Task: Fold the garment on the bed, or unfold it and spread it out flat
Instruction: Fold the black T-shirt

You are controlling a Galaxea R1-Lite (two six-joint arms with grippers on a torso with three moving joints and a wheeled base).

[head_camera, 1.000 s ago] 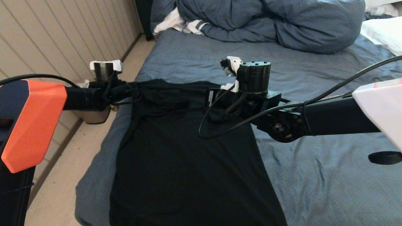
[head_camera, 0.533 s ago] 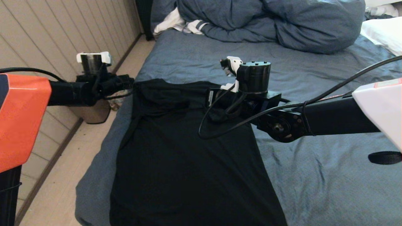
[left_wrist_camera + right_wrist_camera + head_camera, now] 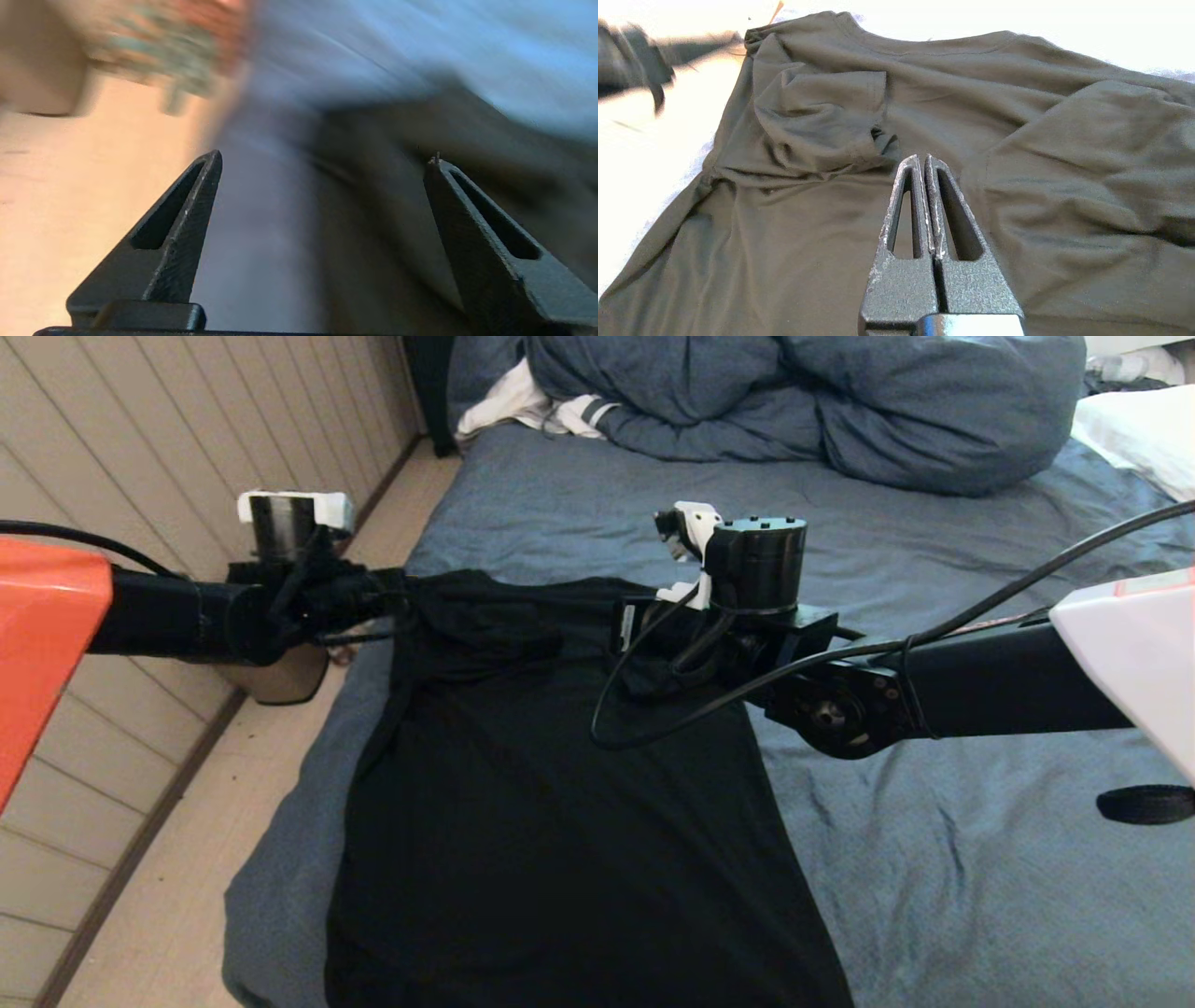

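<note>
The head view looks forward and down from above both arms, taking in most of the bed (image 3: pixel 934 859) with the T-shirt (image 3: pixel 560 859) spread along its left side. The left wrist view sits low behind its own fingers (image 3: pixel 187 233), close over the bed's edge and the floor — blurred. The right wrist view hangs near above the T-shirt's (image 3: pixel 784 233) collar end — the stretch of cloth the head view also shows.

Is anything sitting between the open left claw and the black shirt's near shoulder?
Nothing visible. The left claw is open with the T-shirt, blue bed sheet and floor ahead of it.
</note>
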